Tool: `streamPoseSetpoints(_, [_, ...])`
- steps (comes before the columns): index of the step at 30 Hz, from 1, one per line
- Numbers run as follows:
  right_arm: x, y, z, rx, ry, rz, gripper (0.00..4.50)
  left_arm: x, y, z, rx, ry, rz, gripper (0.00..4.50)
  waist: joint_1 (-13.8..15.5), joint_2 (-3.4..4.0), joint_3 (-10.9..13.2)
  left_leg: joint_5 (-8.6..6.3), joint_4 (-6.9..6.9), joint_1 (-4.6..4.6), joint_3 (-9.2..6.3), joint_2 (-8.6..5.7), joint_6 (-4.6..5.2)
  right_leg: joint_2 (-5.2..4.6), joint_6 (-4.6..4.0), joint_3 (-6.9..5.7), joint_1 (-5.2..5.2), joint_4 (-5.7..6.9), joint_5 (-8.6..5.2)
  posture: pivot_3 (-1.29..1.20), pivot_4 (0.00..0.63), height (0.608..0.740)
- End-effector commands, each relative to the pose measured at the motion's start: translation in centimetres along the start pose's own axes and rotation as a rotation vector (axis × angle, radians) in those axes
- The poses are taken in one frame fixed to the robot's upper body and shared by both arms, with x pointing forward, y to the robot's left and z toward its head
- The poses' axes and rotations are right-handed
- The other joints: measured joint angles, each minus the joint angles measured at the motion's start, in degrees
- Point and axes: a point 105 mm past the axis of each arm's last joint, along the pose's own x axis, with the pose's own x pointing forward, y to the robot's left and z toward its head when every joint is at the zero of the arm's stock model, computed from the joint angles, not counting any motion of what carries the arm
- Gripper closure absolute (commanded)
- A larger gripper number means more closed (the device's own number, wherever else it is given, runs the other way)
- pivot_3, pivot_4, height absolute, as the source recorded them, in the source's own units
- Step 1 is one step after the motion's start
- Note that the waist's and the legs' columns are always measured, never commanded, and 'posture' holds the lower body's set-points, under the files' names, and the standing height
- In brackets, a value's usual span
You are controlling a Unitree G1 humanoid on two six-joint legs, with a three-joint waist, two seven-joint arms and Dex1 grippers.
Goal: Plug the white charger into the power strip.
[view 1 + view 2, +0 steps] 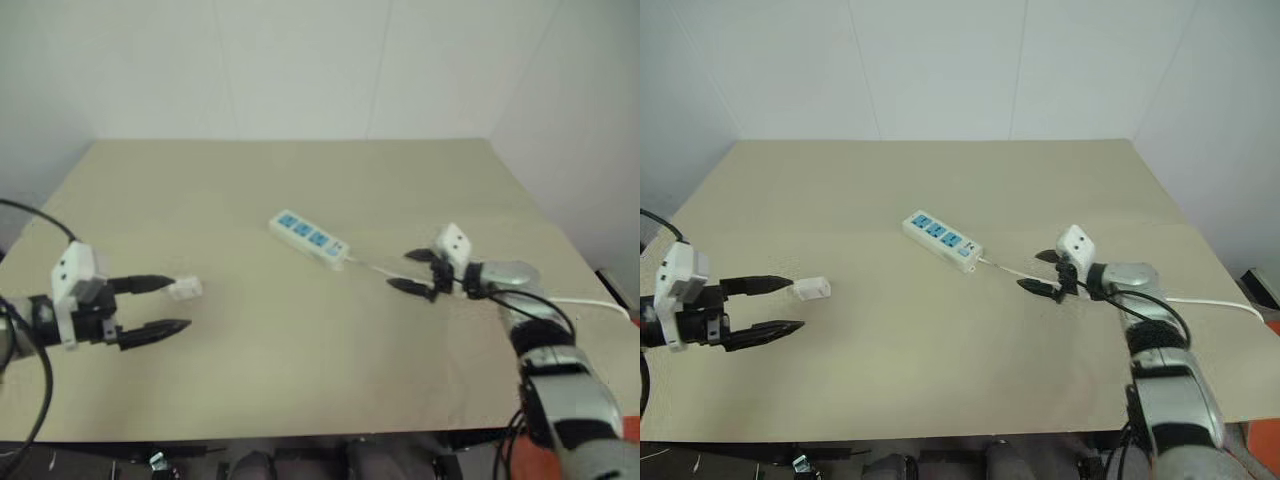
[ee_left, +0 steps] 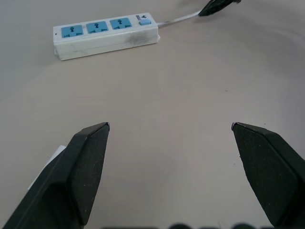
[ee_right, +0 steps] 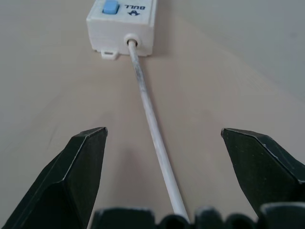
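Grippers both gape wide and hold nothing. I have the left gripper [image 1: 170, 306] beside the white charger [image 1: 185, 289], placed for a pickup. My right gripper [image 1: 420, 272] straddles the cord [image 3: 150, 124] behind the power strip [image 1: 309, 237], mid-worktop [image 1: 300, 380], probably to steady it while plugging.

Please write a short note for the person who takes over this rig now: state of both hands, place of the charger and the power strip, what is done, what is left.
Left hand: open, empty, low over the table, the white charger lying just beyond its fingertips, not gripped.
Right hand: open, empty, its fingers either side of the strip's cord, pointing at the switch end.
Power strip: flat mid-table, three blue sockets all free.
Done: both hands brought near their things.
Left: grasp the charger, steady the strip, plug the charger into a socket.
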Motion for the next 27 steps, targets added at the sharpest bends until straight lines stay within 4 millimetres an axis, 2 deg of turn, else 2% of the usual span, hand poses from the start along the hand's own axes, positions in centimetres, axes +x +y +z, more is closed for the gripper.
streamPoseSetpoints(1, [0.9, -0.6, 0.1, -0.034, 0.048, -0.033, 0.0, 0.5, -0.4, 0.7, 0.051, -0.01, 0.003, 0.03, 0.1, 0.0, 0.0, 0.0, 0.01, 0.01, -0.02, -0.01, 0.0, -0.01, 0.0, -0.01, 0.02, 0.01, 0.0, 0.0, 0.15, 0.74])
streamPoseSetpoints(4, [1.8, -0.3, 0.1, -0.025, 0.088, -0.005, 0.62, 0.7, -0.7, 0.6, 0.057, -0.001, -0.004, 0.0, 0.0, 0.0, 0.0, 0.0, 0.06, 0.03, -0.02, -0.02, 0.0, -0.02, 0.03, -0.01, 0.05, 0.01, 0.03, 0.0, 0.15, 0.74])
streamPoseSetpoints(7, [2.3, 0.3, 0.3, -0.109, 0.108, 0.03, 1.59, 0.7, -0.8, 0.6, 0.061, 0.001, -0.001, 0.0, 0.0, 0.0, 0.0, 0.01, 0.06, 0.07, -0.02, -0.01, 0.0, -0.01, 0.04, -0.01, 0.07, 0.03, 0.03, 0.0, 0.15, 0.74])
streamPoseSetpoints(15, [3.0, 1.2, 0.3, -0.128, 0.105, 0.081, 4.41, 0.9, -0.8, 0.0, 0.061, 0.002, 0.012, 0.0, -0.1, 0.0, 0.0, 0.01, 0.06, 0.13, -0.02, 0.0, 0.0, 0.0, 0.03, -0.01, 0.12, 0.04, 0.03, 0.0, 0.15, 0.74])
streamPoseSetpoints(18, [3.1, 1.3, 0.4, -0.13, 0.092, 0.083, 4.48, 1.2, -0.7, -0.1, 0.066, -0.002, 0.011, 0.0, -0.1, 0.0, 0.0, 0.01, 0.06, 0.14, -0.02, 0.0, 0.0, 0.0, 0.03, -0.01, 0.12, 0.05, 0.03, 0.0, 0.15, 0.74])
streamPoseSetpoints(21, [2.4, 1.6, 0.4, -0.158, 0.063, 0.106, 4.48, 1.6, -0.5, -0.1, 0.082, -0.002, 0.009, 0.0, -0.1, -0.01, 0.0, 0.01, 0.06, 0.13, -0.02, 0.0, 0.0, 0.0, 0.03, -0.01, 0.12, 0.05, 0.03, 0.0, 0.15, 0.74])
streamPoseSetpoints(24, [0.5, 2.3, 0.2, -0.21, 0.026, 0.15, 4.48, 1.8, -0.3, 0.1, 0.088, -0.012, 0.007, 0.0, 0.1, -0.01, 0.0, 0.01, 0.06, 0.1, -0.05, 0.0, 0.0, 0.0, 0.04, -0.03, 0.13, 0.05, 0.03, 0.0, 0.15, 0.74])
streamPoseSetpoints(27, [-3.0, 3.9, 0.5, -0.292, -0.026, 0.167, 4.48, 2.0, -0.2, 0.3, 0.092, -0.02, 0.002, 0.0, 1.0, -0.01, 0.0, 0.0, 0.06, 0.02, -0.11, -0.03, 0.0, -0.04, 0.05, -0.11, 0.13, 0.03, 0.02, 0.0, 0.15, 0.74])
